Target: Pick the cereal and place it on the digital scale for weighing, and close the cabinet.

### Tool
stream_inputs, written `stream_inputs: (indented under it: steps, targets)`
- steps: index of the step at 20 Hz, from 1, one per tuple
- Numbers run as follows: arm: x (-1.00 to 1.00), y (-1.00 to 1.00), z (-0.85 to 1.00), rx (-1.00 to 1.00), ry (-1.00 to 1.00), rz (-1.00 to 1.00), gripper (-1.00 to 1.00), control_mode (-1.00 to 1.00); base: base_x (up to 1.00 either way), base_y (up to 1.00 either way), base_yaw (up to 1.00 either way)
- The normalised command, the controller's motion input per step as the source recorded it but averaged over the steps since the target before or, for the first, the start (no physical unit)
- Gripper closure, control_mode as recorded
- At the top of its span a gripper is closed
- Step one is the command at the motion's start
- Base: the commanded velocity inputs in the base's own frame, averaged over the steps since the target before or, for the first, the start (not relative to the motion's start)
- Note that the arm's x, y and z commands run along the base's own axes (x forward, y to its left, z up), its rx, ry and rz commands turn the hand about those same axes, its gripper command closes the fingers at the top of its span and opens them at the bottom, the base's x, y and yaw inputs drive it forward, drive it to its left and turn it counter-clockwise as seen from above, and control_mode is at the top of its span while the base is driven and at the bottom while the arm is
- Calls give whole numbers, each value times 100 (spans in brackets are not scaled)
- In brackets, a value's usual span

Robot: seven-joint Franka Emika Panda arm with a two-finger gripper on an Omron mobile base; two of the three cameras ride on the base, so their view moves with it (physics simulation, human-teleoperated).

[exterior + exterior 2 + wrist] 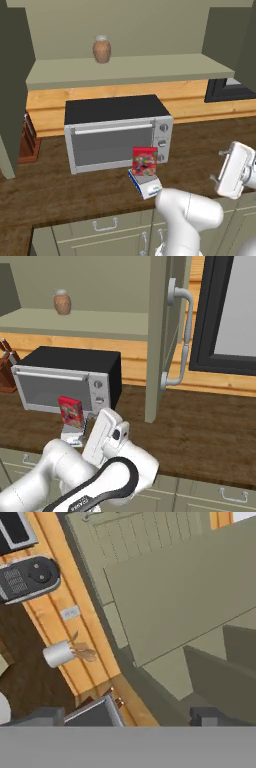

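the white arm [187, 212] is bending up from the near edge of the worktop [75, 185], above the small green drawer fronts [105, 230] with short curved handles. the claw [125, 717] is pointing away from the worktop, its two dark finger tips [42, 716] sitting far apart at the bottom of the hand view, so it is standing released with nothing between them.

just beyond the arm's elbow, near the front edge of the worktop, the digital scale [146, 186] is lying flat with its blue strip facing forward. the cereal [145, 161] is standing upright on the scale's plate, its red printed front facing the robot. in the right base view the same cereal [70, 411] is showing on the scale [72, 437], in full view to the left of the robot's hand.

directly behind the cereal, the silver toaster oven [117, 132] is sitting with its glass door shut and its knobs on the right side. toward the left end of the worktop a dark wooden knife block [28, 140] is leaning against the back.

toward the right part of the worktop, the cabinet [162, 336] door is swinging out open over the surface, its long silver bar handle [180, 336] facing right, toward the window. further back, a pale shelf [125, 70] is running inside the open cabinet, and a brown round vase [101, 49] is resting on it. at the far right a dark-framed window [227, 316] is showing.
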Motion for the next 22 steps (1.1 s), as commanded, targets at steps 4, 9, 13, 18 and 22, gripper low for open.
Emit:
stream_inputs:
  steps: [4,9,13,18,22]
  targets:
    - [-5,-49,62,20,-23,-18,-100,-100,0,0,0]
    - [-1,-66,51,15,-16,-20,-100,-100,0,0,0]
    - [-1,-75,11,12,1,-21,-100,-100,0,0,0]
    - [-5,-92,8,13,11,-10,-100,-100,0,0,0]
    - [0,-85,0,10,16,-6,-100,-100,0,0,0]
